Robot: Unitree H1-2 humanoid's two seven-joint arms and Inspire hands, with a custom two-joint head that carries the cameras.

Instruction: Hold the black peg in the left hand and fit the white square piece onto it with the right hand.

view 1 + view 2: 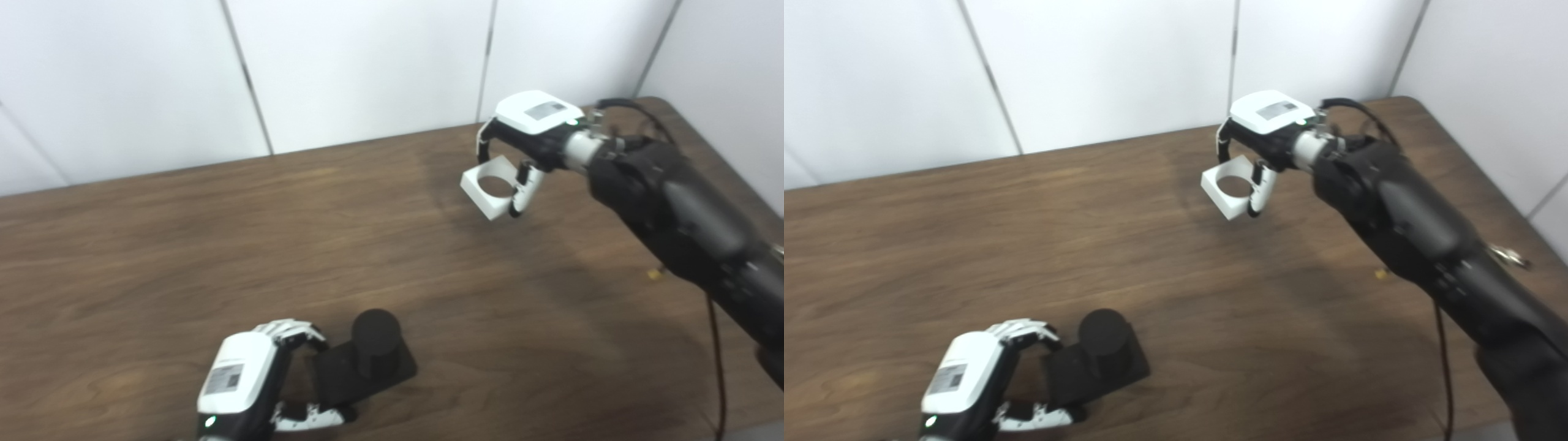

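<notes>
Plastic, by its look, made the square (490, 187) light, stiff and slick, so the right hand (528, 138) pinched its edge clear of the hole above the far table (184, 245), while the left hand (257, 373) clasped the peg (375, 343) base near the front.

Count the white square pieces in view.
1. The white square piece is held in the right hand, far right above the table. None other shows.

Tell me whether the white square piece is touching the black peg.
Apart. The left eye view shows the white square piece held in the right hand far across bare table from the black peg, gripped by the left hand.
</notes>
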